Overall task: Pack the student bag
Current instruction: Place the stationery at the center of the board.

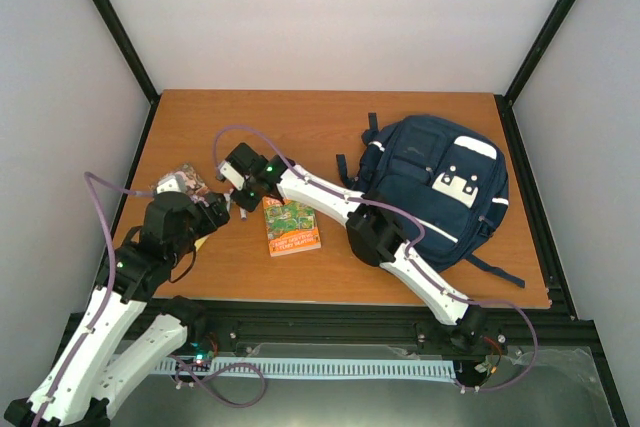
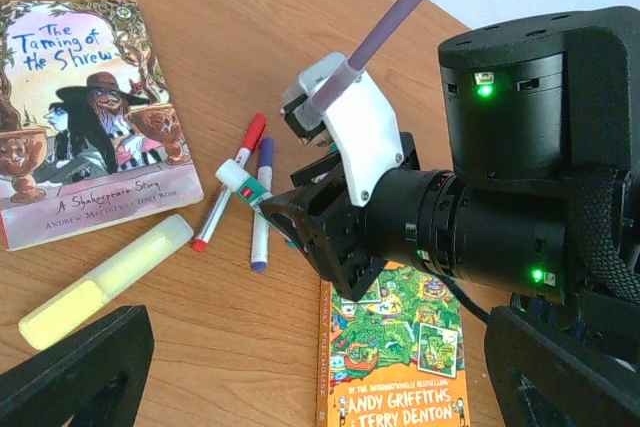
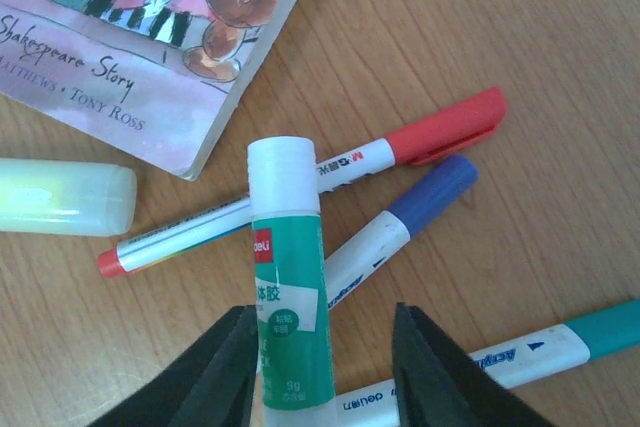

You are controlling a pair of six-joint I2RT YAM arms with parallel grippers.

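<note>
The navy-blue student bag (image 1: 430, 187) lies on the right of the table, white patches up. My right gripper (image 3: 325, 367) reaches left across the table (image 1: 232, 182), open around a green and white glue stick (image 3: 290, 277). The stick touches the left finger, with a gap to the right finger. It lies over a red-capped pen (image 3: 330, 172), beside a blue-capped pen (image 3: 400, 222) and a teal pen (image 3: 520, 352). My left gripper (image 2: 320, 377) is open and empty above the table, close to the right gripper (image 2: 285, 212) and the glue stick (image 2: 240, 179).
A "Taming of the Shrew" book (image 2: 90, 107) and a yellow highlighter (image 2: 105, 277) lie left of the pens. An orange and green Andy Griffiths book (image 1: 291, 227) lies mid-table under the right wrist. Black frame posts edge the table.
</note>
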